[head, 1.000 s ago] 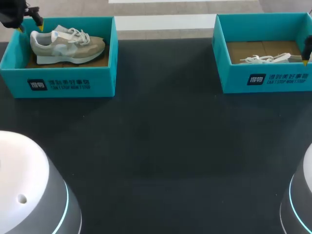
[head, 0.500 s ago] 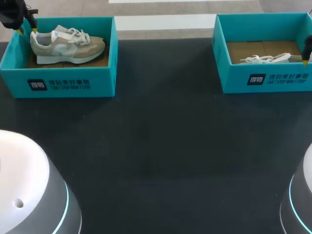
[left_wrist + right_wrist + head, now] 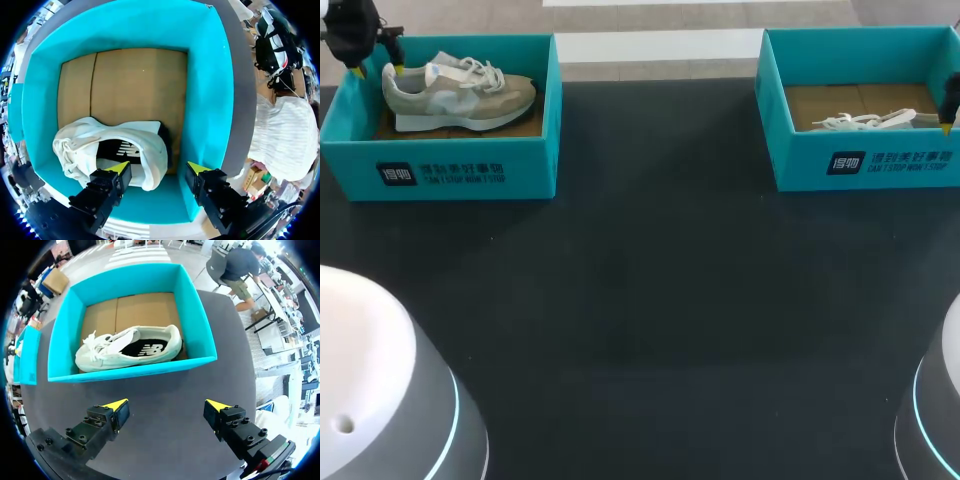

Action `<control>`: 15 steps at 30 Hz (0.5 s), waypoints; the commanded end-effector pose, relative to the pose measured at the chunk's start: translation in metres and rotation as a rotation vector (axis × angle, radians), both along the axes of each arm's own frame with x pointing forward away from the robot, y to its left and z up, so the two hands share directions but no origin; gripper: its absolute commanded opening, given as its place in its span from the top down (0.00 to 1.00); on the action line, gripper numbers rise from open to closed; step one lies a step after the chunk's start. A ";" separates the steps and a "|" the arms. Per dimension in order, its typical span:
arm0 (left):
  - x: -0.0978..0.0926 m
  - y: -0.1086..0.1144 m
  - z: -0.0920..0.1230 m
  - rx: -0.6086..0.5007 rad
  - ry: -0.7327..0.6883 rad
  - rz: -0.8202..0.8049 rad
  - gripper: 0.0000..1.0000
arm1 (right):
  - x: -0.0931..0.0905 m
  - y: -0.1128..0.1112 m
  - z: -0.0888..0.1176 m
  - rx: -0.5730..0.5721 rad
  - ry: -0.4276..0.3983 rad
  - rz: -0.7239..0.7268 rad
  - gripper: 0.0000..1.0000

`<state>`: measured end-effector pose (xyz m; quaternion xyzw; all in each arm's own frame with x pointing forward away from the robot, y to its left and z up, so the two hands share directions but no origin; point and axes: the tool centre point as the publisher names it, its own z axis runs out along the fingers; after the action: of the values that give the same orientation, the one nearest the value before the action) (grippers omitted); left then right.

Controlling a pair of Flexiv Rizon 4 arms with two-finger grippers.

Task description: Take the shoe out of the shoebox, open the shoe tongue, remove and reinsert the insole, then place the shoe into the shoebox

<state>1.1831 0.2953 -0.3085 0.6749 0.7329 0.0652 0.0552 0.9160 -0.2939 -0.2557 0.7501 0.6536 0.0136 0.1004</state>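
Observation:
A beige and white sneaker point(image 3: 460, 90) stands upright on its sole in the left teal shoebox point(image 3: 450, 170). My left gripper point(image 3: 377, 58) hangs over that box's far left corner, at the shoe's heel. In the left wrist view the gripper point(image 3: 159, 169) is open: one fingertip point(image 3: 120, 167) is over the heel of the sneaker point(image 3: 100, 145), the other sits near the box wall point(image 3: 207, 100), apart from the shoe. A second, white sneaker point(image 3: 875, 120) lies in the right shoebox point(image 3: 865, 160). My right gripper point(image 3: 166, 407) stands open and empty above the table, in front of that box point(image 3: 135, 371) and its shoe point(image 3: 125, 352).
Dark table surface point(image 3: 650, 300) stretches between and in front of the two boxes. Both boxes stand along the table's far edge. My right arm's fingertip point(image 3: 947, 125) shows at the right box's right end.
My left gripper's fingers narrowed at the heel and then spread apart again, with the hand shifting slightly. The shoes, the boxes and my right arm have not moved.

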 end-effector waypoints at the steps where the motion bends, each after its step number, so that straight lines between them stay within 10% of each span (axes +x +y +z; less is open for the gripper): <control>1: 0.005 0.001 -0.002 0.009 0.021 -0.004 0.23 | 0.000 0.000 0.000 0.000 -0.001 -0.001 0.00; 15: -0.002 0.002 0.000 0.060 0.057 -0.024 0.17 | 0.000 0.000 0.000 0.000 -0.001 -0.001 0.00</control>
<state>1.1802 0.2980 -0.3122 0.6863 0.7240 0.0662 0.0204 0.9159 -0.2939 -0.2557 0.7501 0.6535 0.0136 0.1004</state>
